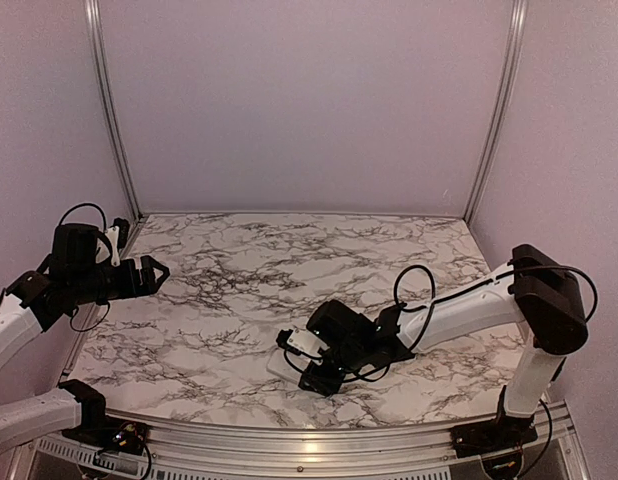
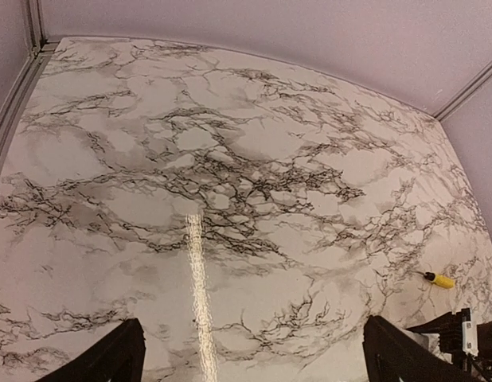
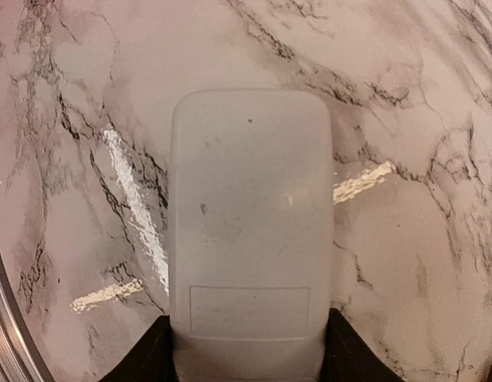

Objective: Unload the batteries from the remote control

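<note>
The remote control (image 3: pixel 250 239) is a flat white bar lying on the marble table, plain side up, with a faint rectangular outline near my fingers. My right gripper (image 3: pixel 247 350) has its black fingers (image 3: pixel 142 358) pressed against both long sides of it. In the top view the right gripper (image 1: pixel 317 366) sits low at the near middle of the table, with a pale end of the remote (image 1: pixel 282 367) showing beside it. No batteries or battery bay show. My left gripper (image 2: pixel 254 358) is open and empty, held above the table's left edge (image 1: pixel 154 272).
A yellow stick with a black tip (image 2: pixel 439 279) lies on the table towards the right, near the right arm. The table's raised metal front edge (image 1: pixel 289 440) runs just in front of the remote. Purple walls close in the back and sides.
</note>
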Robot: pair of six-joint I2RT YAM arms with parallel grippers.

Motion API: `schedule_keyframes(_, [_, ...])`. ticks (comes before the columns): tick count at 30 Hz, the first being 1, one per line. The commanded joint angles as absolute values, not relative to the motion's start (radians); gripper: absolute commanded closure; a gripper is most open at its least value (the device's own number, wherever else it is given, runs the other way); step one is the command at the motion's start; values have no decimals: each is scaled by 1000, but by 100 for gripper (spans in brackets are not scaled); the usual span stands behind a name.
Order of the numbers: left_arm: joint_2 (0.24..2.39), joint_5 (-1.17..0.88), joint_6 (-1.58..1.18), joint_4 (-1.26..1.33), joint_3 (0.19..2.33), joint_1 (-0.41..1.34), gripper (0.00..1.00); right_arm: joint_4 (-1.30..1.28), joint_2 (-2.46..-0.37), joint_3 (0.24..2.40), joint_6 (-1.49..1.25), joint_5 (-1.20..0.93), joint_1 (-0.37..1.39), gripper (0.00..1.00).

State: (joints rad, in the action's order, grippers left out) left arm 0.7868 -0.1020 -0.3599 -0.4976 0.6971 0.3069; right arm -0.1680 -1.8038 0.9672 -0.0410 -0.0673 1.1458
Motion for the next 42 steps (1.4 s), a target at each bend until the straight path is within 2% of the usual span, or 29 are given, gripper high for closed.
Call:
schedule_keyframes(1, [792, -59, -375, -496, 693, 311, 1, -254, -1838, 1008, -28, -111, 1144, 70])
schedule_keyframes(14, [767, -155, -383, -626, 816, 311, 1, -346, -1747, 1113, 40, -39, 1145, 79])
schedule_keyframes(22, [764, -354, -477, -606, 863, 311, 1, -458, -1677, 1205, 125, -5, 1144, 100])
schedule_keyframes(33, [779, -529, -545, -549, 902, 311, 1, -526, -1636, 1342, 208, 41, 1108, 100])
schedule_keyframes(42, [840, -669, -703, -366, 861, 311, 7, -549, -1565, 1366, 322, -81, 1063, 100])
